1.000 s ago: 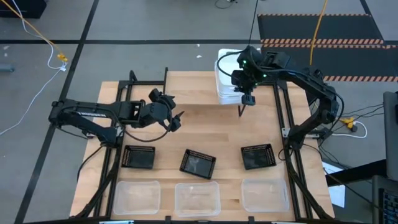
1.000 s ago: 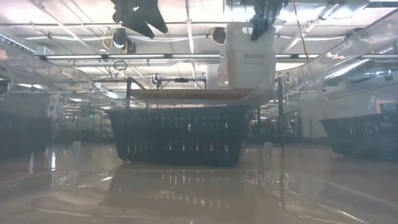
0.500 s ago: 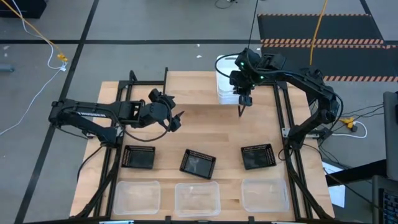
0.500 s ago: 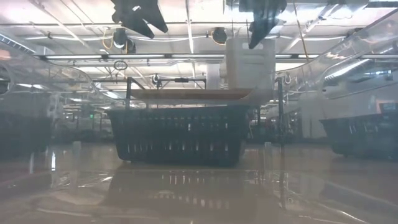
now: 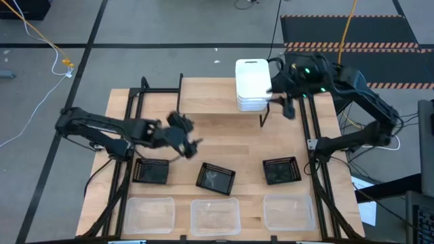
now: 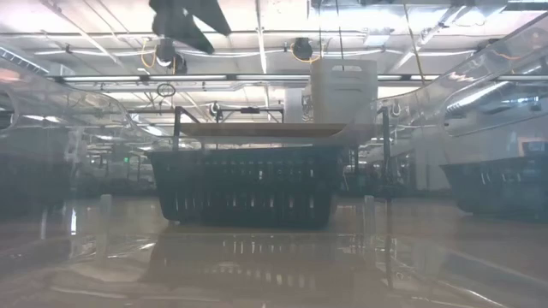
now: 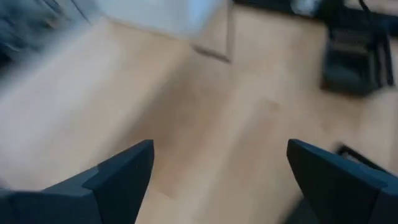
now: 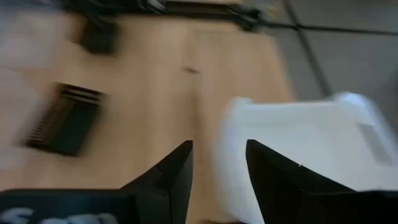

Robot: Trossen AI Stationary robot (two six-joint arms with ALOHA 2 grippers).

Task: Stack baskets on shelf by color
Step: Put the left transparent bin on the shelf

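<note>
white stack: the opaque white rectangular baskets (image 5: 252, 84) sit nested on the low light-wood plank shelf (image 5: 207, 97), at its 3 o'clock end

right gripper (image 5: 286, 107): just let go and pulled off toward 3 o'clock, fingers apart, empty (white pile looks done to me)

left gripper (image 5: 188, 144): spread wide, dropped toward 6 o'clock, over the black mesh-sided baskets (image 5: 215, 177)

clear translucent plastic baskets (image 5: 214, 215): untouched along the table's 6 o'clock edge
</note>
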